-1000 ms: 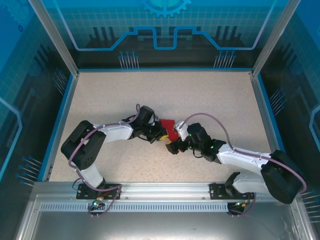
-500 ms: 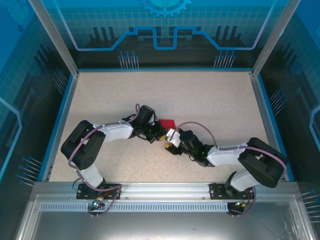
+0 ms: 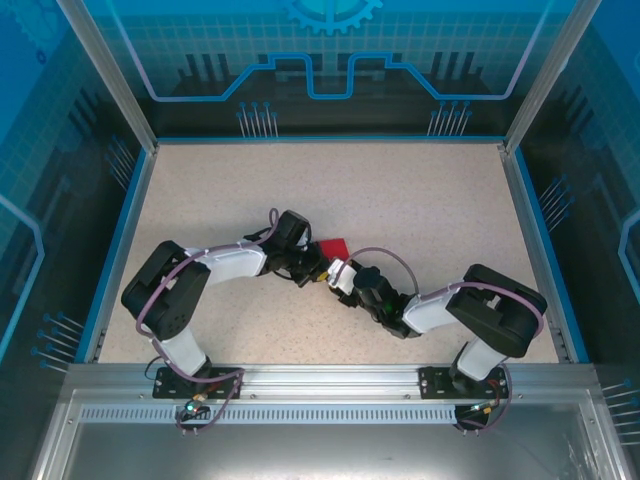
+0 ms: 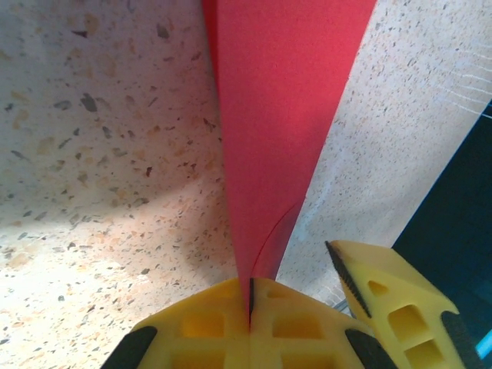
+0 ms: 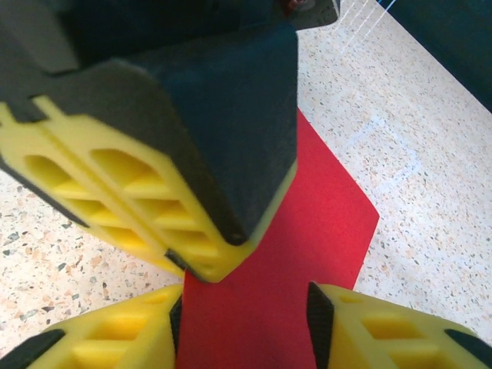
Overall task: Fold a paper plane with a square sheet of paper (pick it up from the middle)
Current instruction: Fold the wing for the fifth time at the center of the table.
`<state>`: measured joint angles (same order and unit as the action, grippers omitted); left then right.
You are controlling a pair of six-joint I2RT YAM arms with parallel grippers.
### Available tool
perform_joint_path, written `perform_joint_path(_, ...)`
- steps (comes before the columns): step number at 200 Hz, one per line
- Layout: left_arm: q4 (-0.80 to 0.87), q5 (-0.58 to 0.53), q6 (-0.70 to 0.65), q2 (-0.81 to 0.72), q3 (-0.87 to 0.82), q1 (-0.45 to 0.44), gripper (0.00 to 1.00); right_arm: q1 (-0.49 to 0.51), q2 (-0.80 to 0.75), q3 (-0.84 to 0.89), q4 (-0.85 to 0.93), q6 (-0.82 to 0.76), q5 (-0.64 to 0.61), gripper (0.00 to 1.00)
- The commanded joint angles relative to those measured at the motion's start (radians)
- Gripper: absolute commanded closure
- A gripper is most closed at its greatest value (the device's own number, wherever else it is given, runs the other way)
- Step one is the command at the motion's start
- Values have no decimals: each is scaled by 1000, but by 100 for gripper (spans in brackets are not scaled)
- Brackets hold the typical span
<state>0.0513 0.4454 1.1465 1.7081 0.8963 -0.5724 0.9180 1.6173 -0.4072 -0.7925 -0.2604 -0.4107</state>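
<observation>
Left end effector (image 4: pixel 250 301) is clamping shut on the red paper (image 4: pixel 280 115), its 2 yellow fingers (image 4: pixel 204 327) pressing together on the paper's narrow tip. From that tip the paper is widening into a long pointed triangle, reaching out over the speckled table (image 3: pixel 420 190). Top view is showing both arms meeting tip to tip near the table's middle, with the paper poking out just behind them. Right end effector (image 5: pixel 244 327) is sitting just beside the left one with its jaws standing apart, 1 finger (image 5: pixel 115 330) on each side of the paper's wider part. Paper is filling the gap between them, and I cannot tell if the pads are pressing on it. Left end effector's dark and yellow finger is hanging over the paper in the right wrist view. Cannot tell if the paper is resting on the table or lifting off.
</observation>
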Motion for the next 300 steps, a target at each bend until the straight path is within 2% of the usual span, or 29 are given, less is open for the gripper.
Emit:
perform_joint_path(1, 41, -14, -2, -30, 29, -3, 100, 27, 11, 13, -39, -29, -34, 57)
perform_joint_path(52, 50, -13, -1, -34, 31, 3, 98, 51, 73, -7, -63, -62, -83, 71)
perform_joint_path(104, 76, -15, -8, -45, 44, 11, 96, 53, 83, -5, -96, -54, -111, 75)
perform_joint_path(153, 83, -12, -9, -41, 47, 14, 96, 53, 96, -21, -98, -26, -99, 72)
perform_joint_path(190, 94, -16, -17, -36, 51, 14, 96, 42, 93, -28, -96, 8, -67, 75)
perform_joint_path(232, 99, -16, -16, -32, 53, 13, 96, 31, 76, -27, -83, 49, -49, 67)
perform_joint_path(300, 108, -15, -17, -20, 53, 13, 96, 28, 62, -26, -102, 64, -86, 64)
